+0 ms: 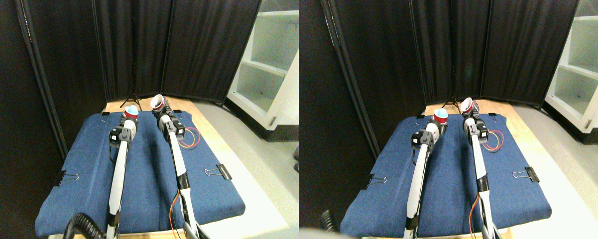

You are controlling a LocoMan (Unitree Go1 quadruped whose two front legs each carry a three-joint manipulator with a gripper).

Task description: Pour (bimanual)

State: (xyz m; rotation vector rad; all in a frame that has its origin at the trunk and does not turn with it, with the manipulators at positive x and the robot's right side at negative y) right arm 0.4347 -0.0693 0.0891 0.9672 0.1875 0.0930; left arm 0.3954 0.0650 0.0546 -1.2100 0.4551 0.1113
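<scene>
Lab setup: black curtain screens (179, 45), clipped blue cloth (144, 174) on table.

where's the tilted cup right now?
In the stereo pair view, the tilted cup sits at the tip of the right manipulator, above the far end of the blue cloth, just right of the upright red cup.

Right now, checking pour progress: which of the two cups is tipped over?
The right cup, at the right gripper, tilts its white mouth leftward; the left cup stands upright, blue inside.

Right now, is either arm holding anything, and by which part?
Each holds a red cup. The left gripper has an upright cup with blue inside; the right gripper has a tilted cup. Exact hold points are too small to tell.
</scene>
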